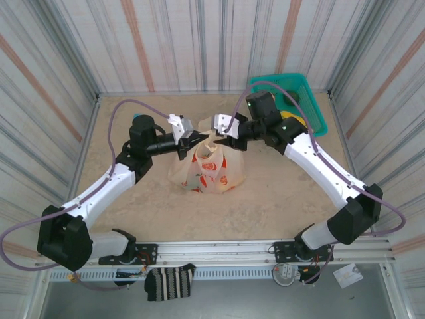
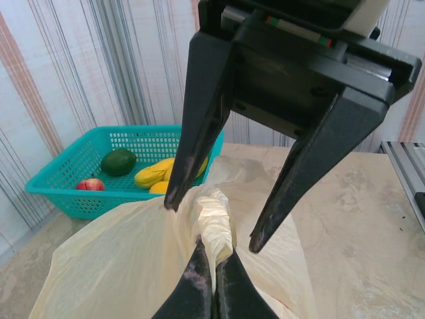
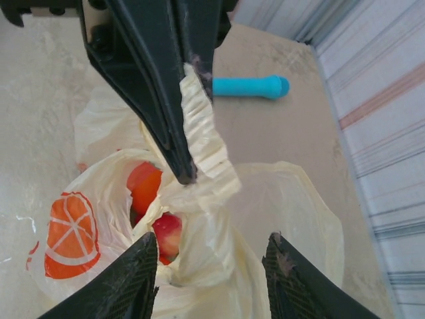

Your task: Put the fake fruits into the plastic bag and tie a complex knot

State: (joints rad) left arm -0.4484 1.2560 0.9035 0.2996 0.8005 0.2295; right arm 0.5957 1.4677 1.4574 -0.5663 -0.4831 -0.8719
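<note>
The plastic bag, cream-yellow with orange fruit prints, stands in the middle of the table. Red fake fruits show through its mouth. My left gripper is shut on a twisted handle strip of the bag and holds it up; its fingers come in from the top of the right wrist view. My right gripper is open, its fingers on either side of the gathered plastic below the strip without pinching it. In the top view the left gripper and right gripper meet above the bag.
A teal mesh basket at the back right holds a green fruit, a red one and yellow ones. A blue cylinder lies on the table behind the bag. Striped walls enclose the table. A striped cloth hangs at the front rail.
</note>
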